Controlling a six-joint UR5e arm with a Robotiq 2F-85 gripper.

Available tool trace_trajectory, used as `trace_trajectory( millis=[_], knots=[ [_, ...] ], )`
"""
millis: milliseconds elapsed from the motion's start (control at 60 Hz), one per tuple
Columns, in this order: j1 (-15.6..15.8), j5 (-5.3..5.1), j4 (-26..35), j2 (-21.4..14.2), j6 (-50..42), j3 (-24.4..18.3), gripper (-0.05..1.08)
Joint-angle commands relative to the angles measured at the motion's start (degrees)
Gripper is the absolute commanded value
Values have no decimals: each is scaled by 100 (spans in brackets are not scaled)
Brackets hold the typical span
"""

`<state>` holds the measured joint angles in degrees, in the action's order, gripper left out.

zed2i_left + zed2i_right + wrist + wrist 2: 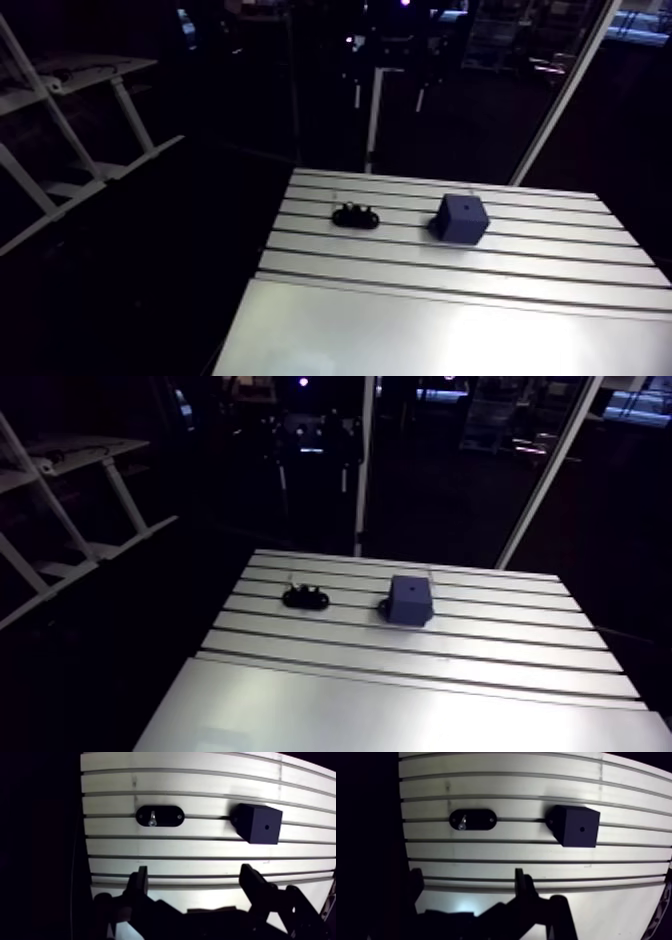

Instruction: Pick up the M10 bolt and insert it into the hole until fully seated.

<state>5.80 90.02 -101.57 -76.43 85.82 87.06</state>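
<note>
Fingers [140,883] of the gripper [195,874] stand spread wide, pinching nothing, above the slotted table [200,849]. Ahead of them the M10 bolt [152,817], small and silvery, stands upright in a black oval holder [170,816] whose long axis runs along the slots. Beside the holder, apart from it, sits a dark cube block [257,827] with a small hole [266,828] in its top face.
</note>
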Motion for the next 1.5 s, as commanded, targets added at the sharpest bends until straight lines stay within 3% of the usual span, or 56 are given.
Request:
trace_trajectory(
  millis=[17,167,650,1500],
  knots=[
    [43,-31,-467,223,0,366,1],
    [113,-7,-777,520,-16,509,1],
    [343,39,-1366,956,-43,596,1],
    [598,46,-1564,1399,-167,650,1]
  ],
)
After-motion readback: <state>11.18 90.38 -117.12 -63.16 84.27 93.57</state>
